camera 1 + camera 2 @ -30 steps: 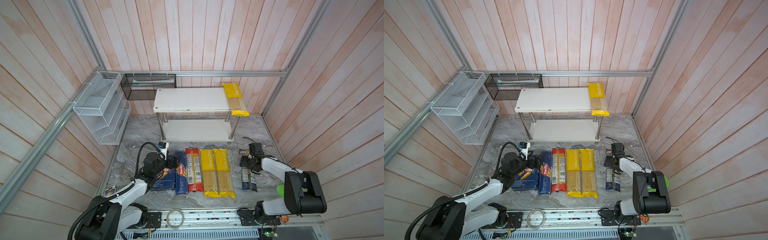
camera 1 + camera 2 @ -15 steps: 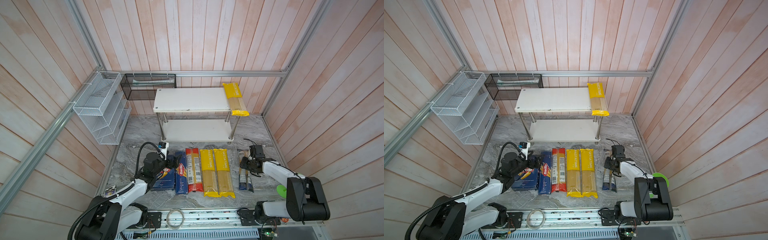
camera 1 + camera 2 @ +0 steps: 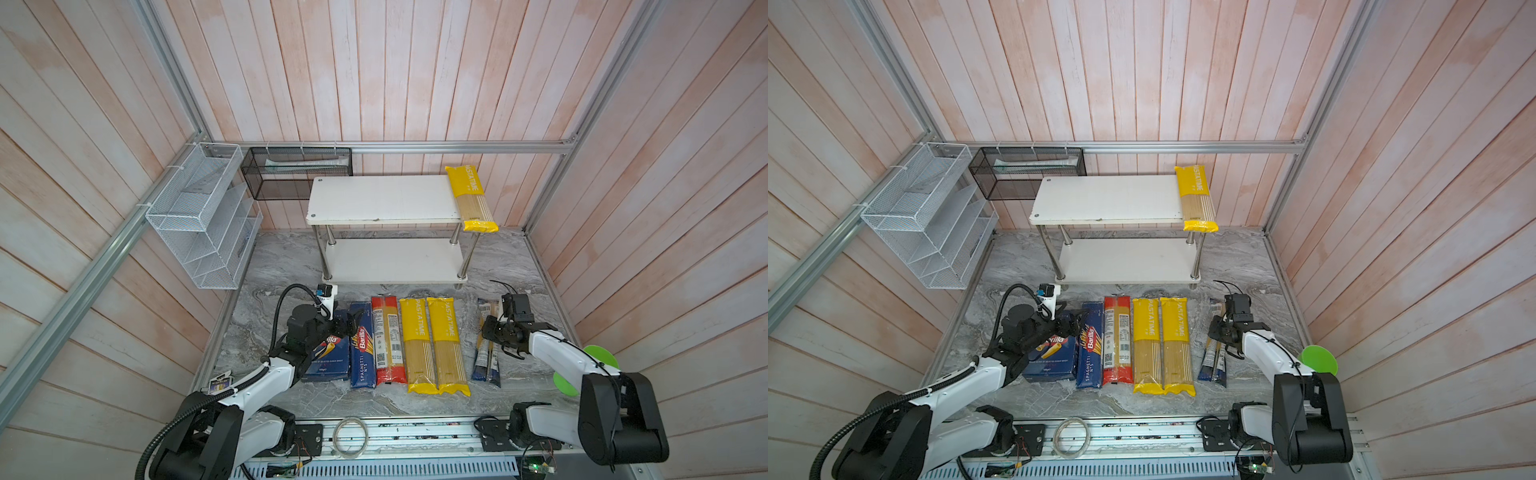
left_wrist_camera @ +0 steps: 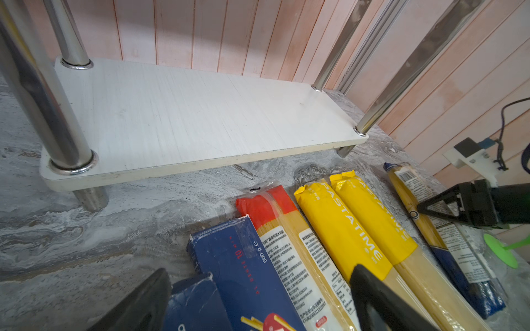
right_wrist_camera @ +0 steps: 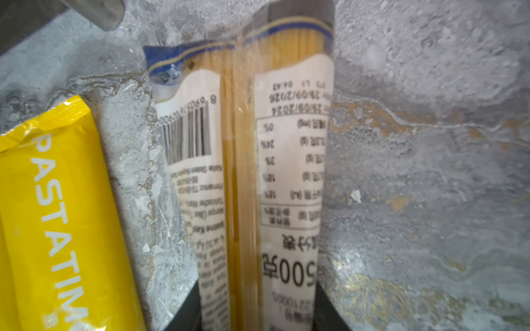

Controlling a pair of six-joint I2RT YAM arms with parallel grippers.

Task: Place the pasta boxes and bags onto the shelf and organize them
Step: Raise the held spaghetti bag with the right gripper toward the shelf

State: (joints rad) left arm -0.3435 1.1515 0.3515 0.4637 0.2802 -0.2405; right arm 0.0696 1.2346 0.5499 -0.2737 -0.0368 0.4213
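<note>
Across the table (image 3: 291,291), in both top views, the unshelved packs lie in a neat row before the shelf (image 3: 382,199): the wide box (image 3: 328,359), the narrow box (image 3: 363,353), the red-ended bag (image 3: 388,345) and two yellow bags (image 3: 417,345). All point lengthwise at the shelf, I judge so that each can go straight in. A third yellow bag (image 3: 471,197) lies along the shelf's right edge, its near end overhanging the front, which leaves most of the top board free. The blue bag (image 3: 486,361) lies apart on the right, slightly askew, under my right fingers (image 3: 492,332). My left fingers (image 3: 347,326) hover over the far ends of the two boxes.

From the left wrist, my left fingers (image 4: 378,298) stand wide apart and hold nothing. The lower tier (image 4: 200,114) is bare just ahead.

From the right wrist, a dark finger (image 5: 183,309) presses each side of the blue bag (image 5: 243,172). The grip is across its narrow width, probably so that the long pack lifts level. Whether it has left the table I cannot tell.
</note>
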